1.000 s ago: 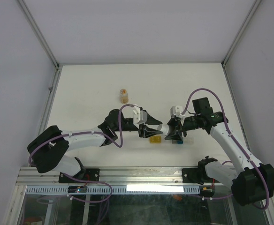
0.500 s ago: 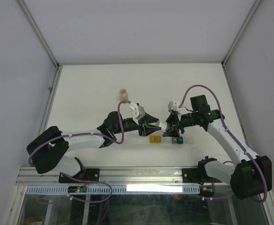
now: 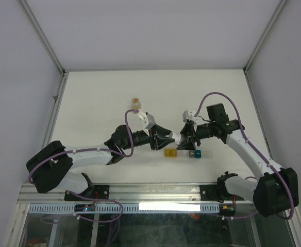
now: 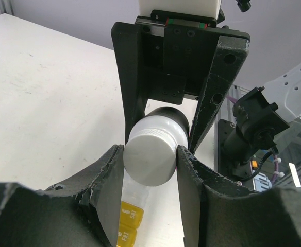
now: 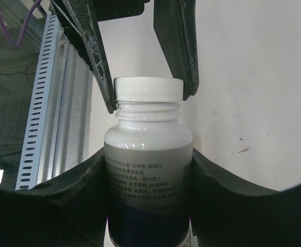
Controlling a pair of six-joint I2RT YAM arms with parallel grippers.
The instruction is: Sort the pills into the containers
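In the overhead view, the left gripper (image 3: 167, 138) and the right gripper (image 3: 185, 140) meet tip to tip above the table (image 3: 99, 92), with a white bottle (image 3: 177, 138) between them. The containers (image 3: 170, 153) lie on the table just in front of the grippers, yellow at the left and blue-teal further right. An amber bottle (image 3: 135, 104) stands well apart, further back.

In the left wrist view, the left jaws are clenched on the cap (image 4: 151, 157). A yellow container shows below it.

In the right wrist view, the right jaws grasp the white bottle's body on both sides.
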